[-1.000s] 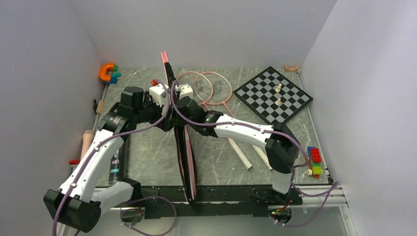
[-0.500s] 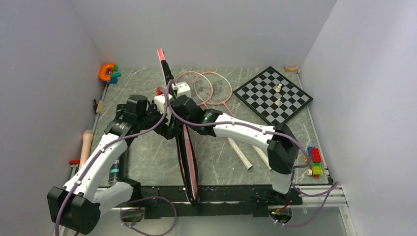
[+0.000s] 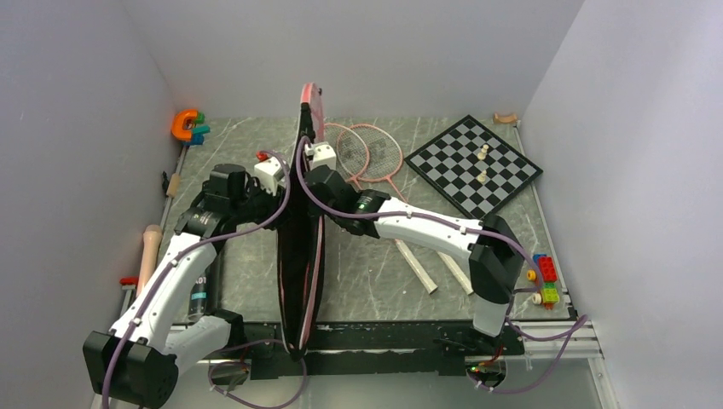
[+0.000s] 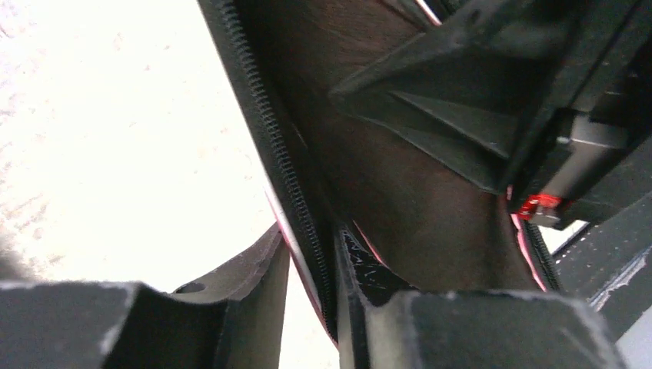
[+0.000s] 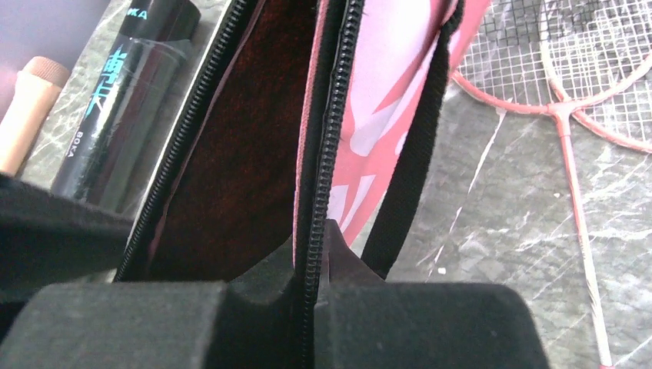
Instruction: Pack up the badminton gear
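Note:
The pink racket bag (image 3: 300, 247) stands on edge between my arms, its zipper mouth spread and the dark lining showing. My left gripper (image 4: 311, 246) is slightly open around the bag's left zipper edge (image 4: 296, 192). My right gripper (image 5: 314, 238) is shut on the right zipper edge (image 5: 330, 138), with the black strap (image 5: 415, 154) hanging beside it. Both grippers meet near the bag's upper half, left gripper (image 3: 286, 189) and right gripper (image 3: 314, 183). Two pink-framed rackets (image 3: 367, 149) lie flat behind the right arm. The dark tube (image 3: 200, 285) lies by the left arm.
A chessboard (image 3: 473, 164) with pale pieces sits at the back right. An orange C-shaped toy (image 3: 185, 125) is in the back left corner. A wooden stick (image 3: 151, 247) lies along the left edge, and coloured bricks (image 3: 546, 279) along the right edge.
My left gripper has mostly closed around the bag's left edge and moved down a little. The bag's mouth has spread wide and its top has swung to the right.

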You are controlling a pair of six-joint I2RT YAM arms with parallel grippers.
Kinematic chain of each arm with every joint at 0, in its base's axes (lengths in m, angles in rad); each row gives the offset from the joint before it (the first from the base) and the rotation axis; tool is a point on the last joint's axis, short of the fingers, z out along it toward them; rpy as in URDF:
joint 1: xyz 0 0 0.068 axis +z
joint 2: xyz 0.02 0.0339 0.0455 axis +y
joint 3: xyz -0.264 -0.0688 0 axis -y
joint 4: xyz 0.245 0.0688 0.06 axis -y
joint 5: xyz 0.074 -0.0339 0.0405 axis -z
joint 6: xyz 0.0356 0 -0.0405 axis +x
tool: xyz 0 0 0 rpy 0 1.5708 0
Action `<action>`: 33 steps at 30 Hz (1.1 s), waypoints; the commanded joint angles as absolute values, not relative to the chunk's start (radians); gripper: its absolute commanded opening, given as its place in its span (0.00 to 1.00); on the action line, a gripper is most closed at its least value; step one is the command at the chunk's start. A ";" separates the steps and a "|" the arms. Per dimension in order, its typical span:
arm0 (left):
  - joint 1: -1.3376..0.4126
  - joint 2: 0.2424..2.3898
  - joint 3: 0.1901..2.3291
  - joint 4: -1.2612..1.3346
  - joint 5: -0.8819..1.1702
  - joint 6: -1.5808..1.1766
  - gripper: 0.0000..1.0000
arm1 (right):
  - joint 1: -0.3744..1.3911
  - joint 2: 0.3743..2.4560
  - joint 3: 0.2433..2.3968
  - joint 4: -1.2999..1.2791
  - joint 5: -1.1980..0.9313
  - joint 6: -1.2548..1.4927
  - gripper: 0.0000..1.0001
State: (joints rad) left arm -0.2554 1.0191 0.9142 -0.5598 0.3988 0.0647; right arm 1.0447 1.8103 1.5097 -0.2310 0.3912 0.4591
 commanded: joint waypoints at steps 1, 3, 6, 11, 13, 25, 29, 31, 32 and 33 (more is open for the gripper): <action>-0.234 0.999 0.929 -0.503 0.376 0.067 0.38 | 1.048 1.715 1.464 -0.127 0.336 0.484 0.00; -0.230 1.009 0.936 -0.502 0.391 0.065 0.48 | 1.048 1.705 1.438 -0.098 0.303 0.486 0.00; -0.221 1.025 0.936 -0.494 0.403 0.054 0.62 | 1.049 1.692 1.409 -0.066 0.262 0.492 0.00; -0.213 1.076 0.955 -0.492 0.384 0.046 0.64 | 1.048 1.681 1.388 -0.043 0.227 0.506 0.00; -0.205 1.098 0.970 -0.490 0.375 0.038 0.59 | 1.048 1.674 1.378 -0.039 0.224 0.514 0.00; -0.145 1.145 1.052 -0.576 0.404 0.007 0.00 | 1.011 1.649 1.276 0.046 0.148 0.577 0.00; -0.125 1.127 1.040 -0.585 0.493 0.007 0.00 | 0.998 1.664 1.270 0.086 0.083 0.575 0.10; -0.121 1.126 1.039 -0.594 0.519 0.012 0.00 | 0.994 1.678 1.284 0.089 0.052 0.571 0.16; -0.120 1.128 1.041 -0.601 0.499 0.008 0.00 | 0.992 1.684 1.291 0.091 0.035 0.567 0.20; -0.120 1.136 1.054 -0.624 0.456 -0.027 0.00 | 0.990 1.688 1.297 0.091 0.018 0.564 0.24</action>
State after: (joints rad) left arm -0.1307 1.1507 1.0058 -0.6041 0.4568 0.0132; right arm 0.9943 1.6901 1.2663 0.0029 0.1112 0.5655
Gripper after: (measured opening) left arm 0.028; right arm 0.179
